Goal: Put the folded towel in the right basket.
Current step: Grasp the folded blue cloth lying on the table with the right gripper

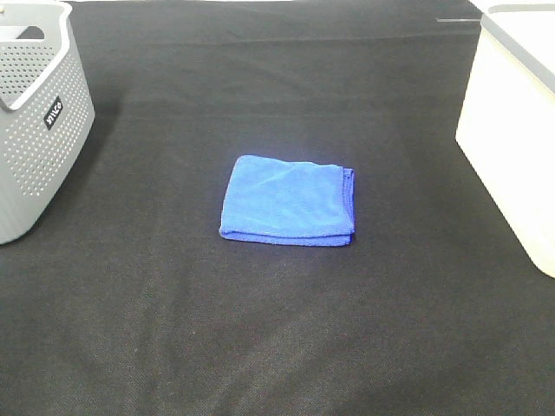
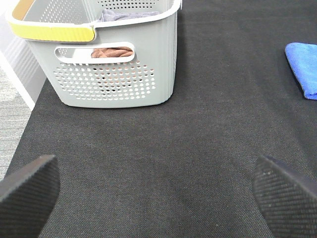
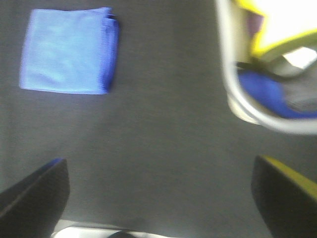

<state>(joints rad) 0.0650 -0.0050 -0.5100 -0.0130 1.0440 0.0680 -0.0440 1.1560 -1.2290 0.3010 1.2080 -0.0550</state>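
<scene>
The right gripper (image 3: 158, 198) is seen closest to the lens, its dark fingers spread wide with nothing between them. The left gripper (image 2: 158, 198) is likewise wide apart and empty. In the high view the folded towel (image 1: 288, 199) is found at the centre of the frame, flat on the black table (image 1: 260, 347) and well apart from the right basket (image 1: 512, 130) at the upper right edge. The towel is judged light, soft and limp, and likely to fall open if one layer alone is taken. A pinch across the stacked edge facing the right basket is advised, so that all layers are caught.
</scene>
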